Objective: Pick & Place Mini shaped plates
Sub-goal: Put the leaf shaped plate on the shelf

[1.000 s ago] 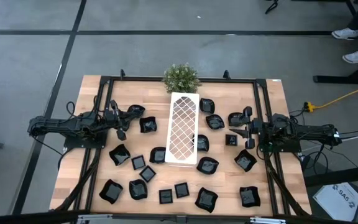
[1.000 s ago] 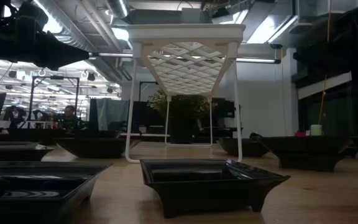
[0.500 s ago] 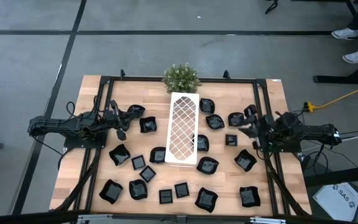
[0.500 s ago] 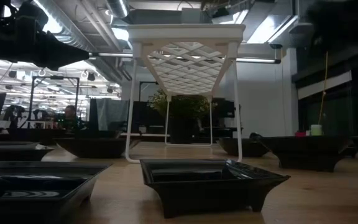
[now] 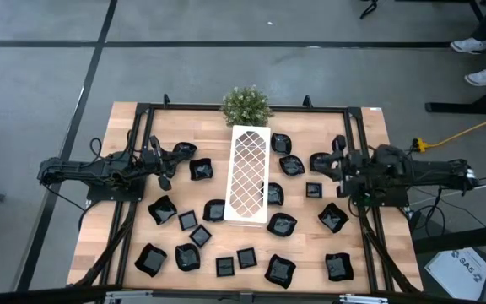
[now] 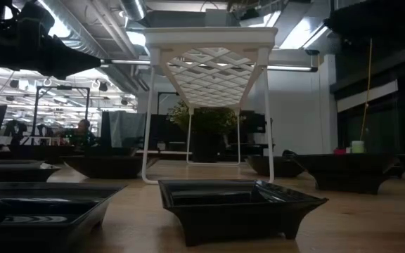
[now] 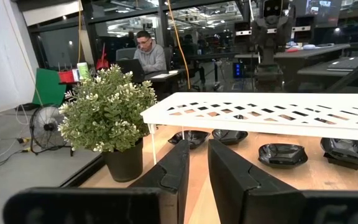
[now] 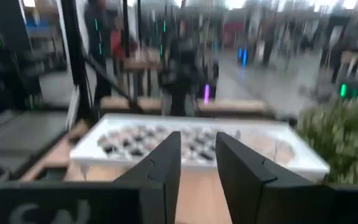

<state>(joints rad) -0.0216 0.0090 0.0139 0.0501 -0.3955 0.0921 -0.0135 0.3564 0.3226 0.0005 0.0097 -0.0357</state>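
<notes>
**A:** Which arm do you want on this one?

**B:** You'd do best with the right. The right gripper (image 5: 334, 166) hangs over the table on its own side of the tray (image 5: 249, 145). Its jaws are a little apart and there is nothing between them. The left gripper (image 5: 165, 162) waits on the far side of the tray, also slightly parted and empty.

**A:** And the plates?

**B:** You have plates (image 5: 280, 270) scattered over the table on both sides of the tray and along the near edge. I see none on the tray itself. The one closest to your right gripper is a dish (image 5: 320, 160) just ahead of the fingertips, between them and the tray. A small square plate (image 5: 314, 190) sits a little off to one side of that line.

**A:** So which way do I go?

**B:** Forward, toward the tray. The right wrist view looks at the tray broadside, so its long axis runs across your line of approach, from the plant (image 5: 245, 104) end to the near edge. It stands raised on legs, so I'd judge you must lift the dish well clear before carrying it over the rim.
</notes>
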